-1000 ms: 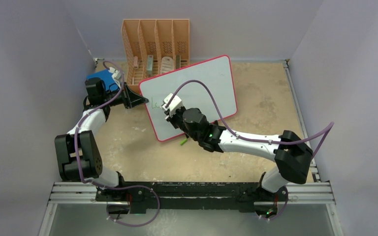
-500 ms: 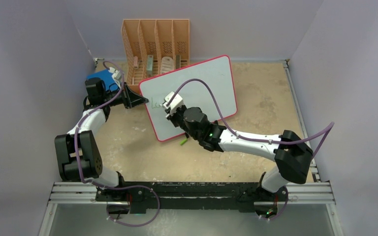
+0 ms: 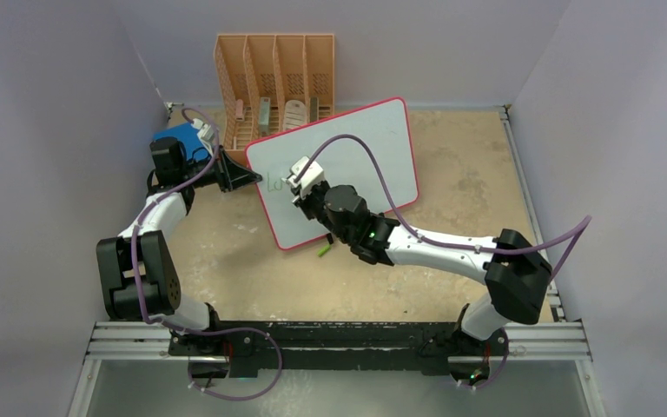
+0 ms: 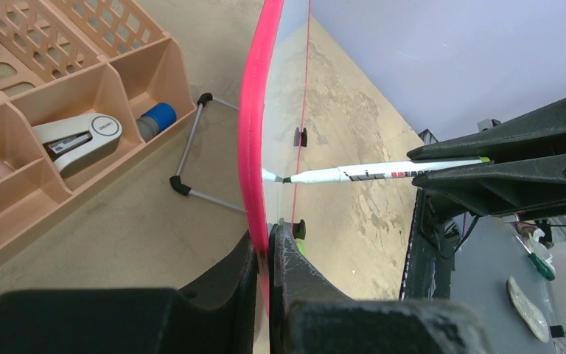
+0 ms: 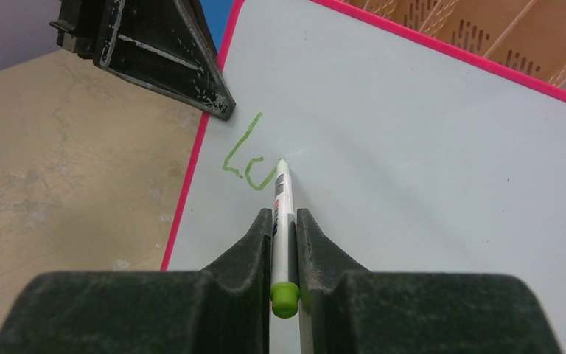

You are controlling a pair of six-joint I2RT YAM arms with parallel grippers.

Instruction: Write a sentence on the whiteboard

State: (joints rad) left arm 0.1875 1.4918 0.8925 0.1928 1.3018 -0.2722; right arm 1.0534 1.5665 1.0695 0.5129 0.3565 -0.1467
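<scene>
Green marker (image 5: 281,193), pinched by right gripper (image 5: 284,218), seemingly touches the whiteboard (image 5: 420,140) to write; left gripper (image 4: 267,247) clamps its left edge steady

The sentence (image 5: 245,161) on the whiteboard (image 5: 427,162) reads only "Lc" and a stroke (print on the marker (image 5: 282,210) is illegible).
</scene>
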